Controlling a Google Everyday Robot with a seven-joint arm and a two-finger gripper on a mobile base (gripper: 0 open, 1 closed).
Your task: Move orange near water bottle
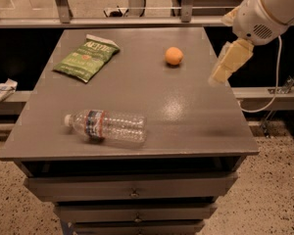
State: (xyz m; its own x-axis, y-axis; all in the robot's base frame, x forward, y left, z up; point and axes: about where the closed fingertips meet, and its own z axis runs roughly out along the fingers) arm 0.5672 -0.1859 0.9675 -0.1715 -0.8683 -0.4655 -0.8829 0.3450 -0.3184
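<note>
The orange (174, 56) is a small round fruit sitting on the grey table (186, 111), at the far right of its top. The water bottle (108, 127) is clear and ribbed, with a white cap and a blue-and-red label band. It lies on its side near the front left, cap pointing left. My gripper (219, 76) hangs in the air over the table's right edge, to the right of the orange and a little nearer the front. It holds nothing and touches nothing.
A green chip bag (87, 57) lies flat at the far left of the table. The table has drawers (132, 187) below its front edge. A metal rail (137, 21) runs behind it. A white cloth (0, 91) lies on a ledge to the left.
</note>
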